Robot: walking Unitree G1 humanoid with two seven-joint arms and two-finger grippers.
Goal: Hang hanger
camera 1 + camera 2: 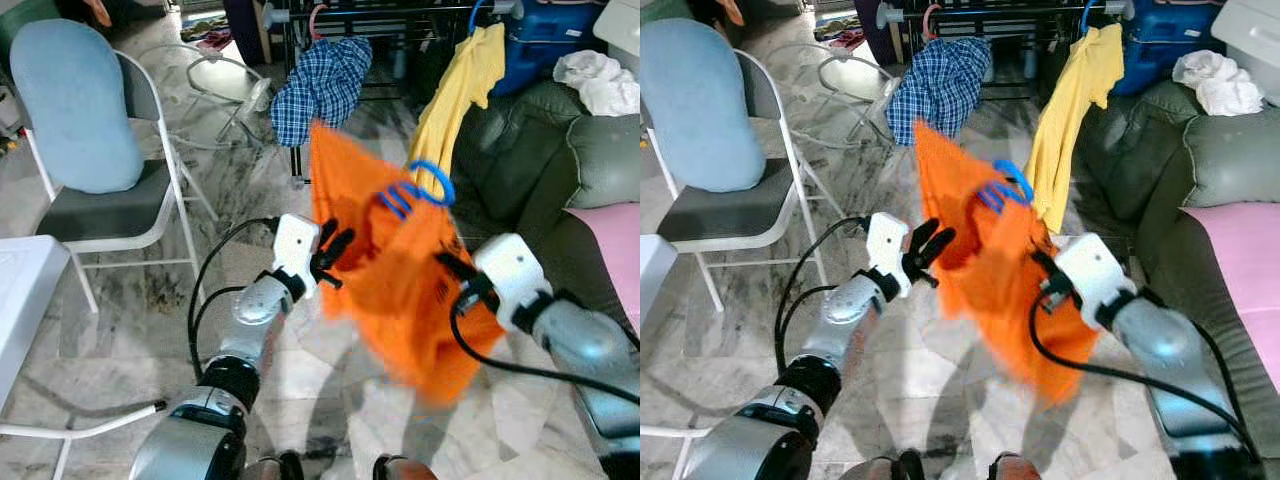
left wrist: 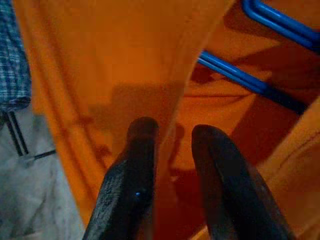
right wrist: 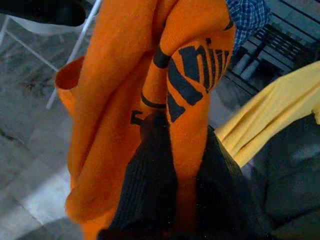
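Two hands of mine are on one orange shirt [image 1: 400, 270], which hangs in the air in front of my chest with a blue hanger [image 1: 415, 190] threaded into its neck. My right hand [image 1: 452, 268] is pinched tight on a fold of the cloth, the printed black lettering bunched over its fingers [image 3: 150, 170]. My left hand [image 1: 330, 250] has its fingers [image 2: 135, 165] a narrow gap apart, with an edge of the shirt running down between them; I cannot tell from here whether they truly grip it or merely straddle it. The hanger's hook rises from the top of the bundle, nearer my right hand than my left. The drying rack [image 1: 400, 15] stands ahead and above, well beyond the shirt, with a checked shirt [image 1: 322, 85] and a yellow shirt [image 1: 455, 90] already on it. So the hook must travel forward and upward to meet the rail, and I judge the gap between those two garments the likeliest place. The right arm seems better placed to carry it.
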